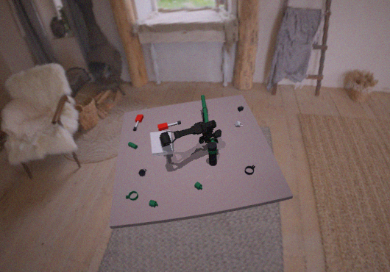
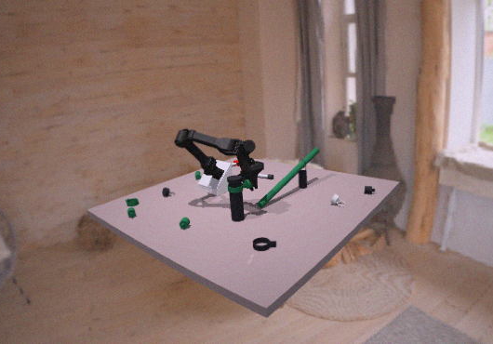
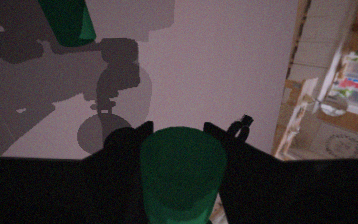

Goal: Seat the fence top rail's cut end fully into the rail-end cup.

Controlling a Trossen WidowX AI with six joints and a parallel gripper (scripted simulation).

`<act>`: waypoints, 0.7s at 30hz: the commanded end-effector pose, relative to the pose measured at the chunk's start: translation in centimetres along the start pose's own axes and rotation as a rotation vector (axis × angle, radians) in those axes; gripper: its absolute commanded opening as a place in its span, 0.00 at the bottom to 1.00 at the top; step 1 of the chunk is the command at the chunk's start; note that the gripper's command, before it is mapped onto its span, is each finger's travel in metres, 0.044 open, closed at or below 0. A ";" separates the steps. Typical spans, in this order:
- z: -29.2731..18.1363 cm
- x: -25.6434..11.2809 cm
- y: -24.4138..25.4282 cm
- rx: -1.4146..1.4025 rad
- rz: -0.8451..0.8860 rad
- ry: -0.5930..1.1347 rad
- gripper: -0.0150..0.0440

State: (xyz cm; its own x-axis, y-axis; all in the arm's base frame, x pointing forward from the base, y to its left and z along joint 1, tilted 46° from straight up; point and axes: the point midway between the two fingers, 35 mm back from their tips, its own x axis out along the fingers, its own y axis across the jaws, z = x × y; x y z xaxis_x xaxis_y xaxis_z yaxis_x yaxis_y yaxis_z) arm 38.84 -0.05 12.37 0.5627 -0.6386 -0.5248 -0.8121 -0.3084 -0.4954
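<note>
The big black post (image 1: 213, 160) (image 2: 236, 209) stands upright, with its cap (image 2: 234, 178) on top. The green brace band (image 2: 235, 189) sits around it just below the cap. My gripper (image 3: 178, 127) is shut on the green rail-end cup (image 2: 247, 184) (image 3: 183, 165), which sticks out from the band. The long green rail (image 1: 203, 104) (image 2: 289, 175) (image 3: 67, 22) slopes down from the small black post (image 2: 302, 179). Its lower end is near the table, beside and below the cup, apart from it. The loop cap is too small to make out.
The table (image 1: 183, 204) (image 2: 157, 223) also bears a black ring clamp (image 1: 249, 170) (image 2: 263, 244) (image 3: 240, 129), a white fitting (image 1: 238, 124) (image 2: 336, 200), a black fitting (image 1: 240, 108) (image 2: 368, 190), loose green caps and two red-handled tools. The arm's white base block (image 2: 207, 185) stands behind the big post.
</note>
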 end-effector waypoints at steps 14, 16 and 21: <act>0.0 -0.7 1.3 -0.139 0.001 -0.082 0.25; 0.0 -0.7 1.3 -0.143 0.001 -0.084 0.25; -0.2 -1.0 1.8 -0.199 0.001 -0.116 0.25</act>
State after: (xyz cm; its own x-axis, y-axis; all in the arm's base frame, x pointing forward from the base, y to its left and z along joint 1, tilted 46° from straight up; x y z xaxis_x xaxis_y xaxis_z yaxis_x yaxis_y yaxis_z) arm 37.22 -0.08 12.19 0.5677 -0.5754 -0.5888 -0.8229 -0.4173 -0.3856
